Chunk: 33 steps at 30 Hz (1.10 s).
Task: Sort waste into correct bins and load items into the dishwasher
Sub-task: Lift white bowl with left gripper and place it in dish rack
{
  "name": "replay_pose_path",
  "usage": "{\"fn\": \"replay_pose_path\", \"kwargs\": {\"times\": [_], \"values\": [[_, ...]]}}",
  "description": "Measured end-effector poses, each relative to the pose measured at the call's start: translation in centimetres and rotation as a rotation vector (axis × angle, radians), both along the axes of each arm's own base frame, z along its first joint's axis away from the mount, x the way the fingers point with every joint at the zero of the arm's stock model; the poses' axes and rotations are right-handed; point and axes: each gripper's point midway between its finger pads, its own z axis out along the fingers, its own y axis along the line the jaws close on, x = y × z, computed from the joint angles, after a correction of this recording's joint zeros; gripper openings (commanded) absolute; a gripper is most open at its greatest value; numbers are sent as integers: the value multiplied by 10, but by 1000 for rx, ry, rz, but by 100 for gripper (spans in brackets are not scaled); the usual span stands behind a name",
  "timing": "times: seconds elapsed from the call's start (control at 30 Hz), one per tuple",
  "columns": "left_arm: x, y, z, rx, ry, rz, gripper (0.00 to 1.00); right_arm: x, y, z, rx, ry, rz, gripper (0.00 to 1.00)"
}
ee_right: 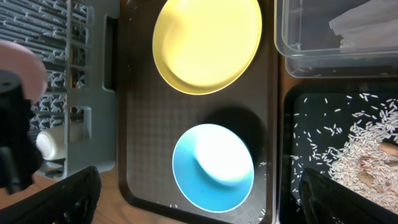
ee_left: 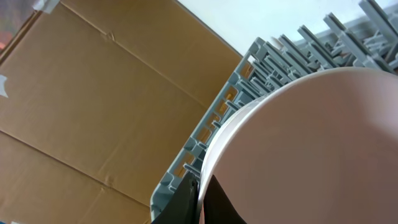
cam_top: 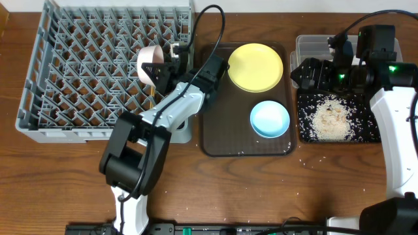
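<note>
Left arm: based at the near edge of the surface (cam_top: 65,183), left of the brown tray (cam_top: 215,140), stretched away and slightly rightward, wrist beside the tray's far-left corner.

Blue bowl (cam_top: 270,119): upright on the brown tray's near half, right side.

Rice scraps (cam_top: 330,121): heaped in the black tray (cam_top: 372,134), just right of the brown tray; stray grains on the surface near it.

Small white cup (ee_right: 53,142): in the grey dish rack's edge compartment, just left of the brown tray.

Right arm: rising along the right, well right of the brown tray, forearm bent leftward.

Right gripper (cam_top: 302,73): jaws spread wide, holding nothing, just right of the brown tray's far half.

Left gripper (cam_top: 160,68): clamped on the rim of the pink bowl (cam_top: 149,64), bowl held on edge over the dish rack (cam_top: 78,72), left of the brown tray.

Yellow plate (cam_top: 255,67): flat on the brown tray's far half.

Clear tub (cam_top: 313,46): right of the tray's far corner; wrapper (ee_right: 367,25) inside, only its white end showing.
</note>
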Motion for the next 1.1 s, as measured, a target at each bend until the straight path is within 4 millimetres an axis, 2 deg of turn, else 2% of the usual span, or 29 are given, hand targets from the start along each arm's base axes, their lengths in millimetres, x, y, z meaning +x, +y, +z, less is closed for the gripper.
{"fn": "replay_pose_path", "kwargs": {"times": [0.3,0.33,0.4,0.43,0.53,0.77,0.9,1.0,1.1], "values": [[0,-14,-14,-27,55,-49,9,0,0,0,0,0,0,99],[0,-15,-16,-37,67,-57,14,0,0,0,0,0,0,99],[0,-17,-23,-67,98,-73,29,0,0,0,0,0,0,99],[0,-18,-27,-88,114,-83,40,0,0,0,0,0,0,99],[0,-25,-41,-145,169,-115,54,0,0,0,0,0,0,99],[-11,-33,-60,-276,306,-164,61,0,0,0,0,0,0,99],[-12,-53,-71,-464,365,-233,63,0,0,0,0,0,0,99],[-17,-69,-72,-599,403,-290,64,0,0,0,0,0,0,99],[-23,-86,-62,-735,412,-357,64,0,0,0,0,0,0,99]]}}
